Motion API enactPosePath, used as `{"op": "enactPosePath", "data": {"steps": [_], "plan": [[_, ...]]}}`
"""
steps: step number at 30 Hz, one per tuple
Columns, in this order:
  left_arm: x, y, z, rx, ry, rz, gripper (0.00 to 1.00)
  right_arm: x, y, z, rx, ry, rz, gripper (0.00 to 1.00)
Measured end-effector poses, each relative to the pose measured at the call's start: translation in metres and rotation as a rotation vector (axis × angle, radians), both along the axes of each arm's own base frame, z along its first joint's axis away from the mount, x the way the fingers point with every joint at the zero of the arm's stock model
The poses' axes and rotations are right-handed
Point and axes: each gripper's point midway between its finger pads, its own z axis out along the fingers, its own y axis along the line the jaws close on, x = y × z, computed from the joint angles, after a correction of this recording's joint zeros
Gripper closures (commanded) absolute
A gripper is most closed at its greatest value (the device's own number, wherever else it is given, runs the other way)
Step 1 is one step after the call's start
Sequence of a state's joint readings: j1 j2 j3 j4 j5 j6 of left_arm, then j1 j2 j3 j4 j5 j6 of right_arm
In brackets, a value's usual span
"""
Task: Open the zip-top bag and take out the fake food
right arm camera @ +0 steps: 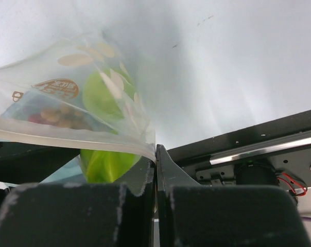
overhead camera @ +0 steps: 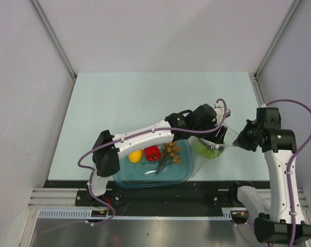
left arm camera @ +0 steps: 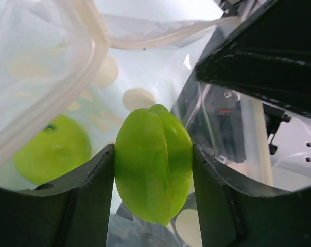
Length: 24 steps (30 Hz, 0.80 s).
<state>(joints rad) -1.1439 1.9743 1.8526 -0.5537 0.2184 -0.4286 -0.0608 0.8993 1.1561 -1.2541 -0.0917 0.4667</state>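
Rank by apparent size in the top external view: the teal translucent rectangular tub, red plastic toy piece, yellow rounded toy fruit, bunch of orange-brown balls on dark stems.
1. teal translucent tub, clearly largest.
2. bunch of orange-brown balls, stems included.
3. red toy piece and yellow fruit: they look about alike, so left unranked.

Robot lab cell, white walls, pale table

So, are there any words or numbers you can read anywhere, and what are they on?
No text here can be read.
Orange-brown printed emblem on the zip-top bag: too blurred to read.
Small orange mark beside it on the bag: too small to read.
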Motion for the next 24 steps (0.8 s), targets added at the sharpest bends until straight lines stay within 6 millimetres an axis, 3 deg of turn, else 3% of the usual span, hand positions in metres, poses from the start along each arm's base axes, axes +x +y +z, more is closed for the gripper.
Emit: {"op": "enactPosePath", "data": {"steps": [11,18,21,24], "plan": [[-0.001,-0.018,0.017,-0.121,0.004,-0.053,1.0,-0.007,-0.009,0.009,-0.044,-0.009,-0.032,1.0],[-0.014,-0.029,0.036,-0.226,0.019,-0.17,1.0,-0.004,-0.013,0.036,-0.069,-0.08,-0.034,1.0],[-0.007,-0.03,0.04,-0.191,0.004,-0.14,1.0,-0.002,-0.014,0.042,-0.083,-0.098,-0.027,1.0],[0.012,-0.039,0.056,-0.162,-0.019,-0.037,1.0,0.001,-0.015,0.048,-0.088,-0.118,-0.02,1.0]]}}
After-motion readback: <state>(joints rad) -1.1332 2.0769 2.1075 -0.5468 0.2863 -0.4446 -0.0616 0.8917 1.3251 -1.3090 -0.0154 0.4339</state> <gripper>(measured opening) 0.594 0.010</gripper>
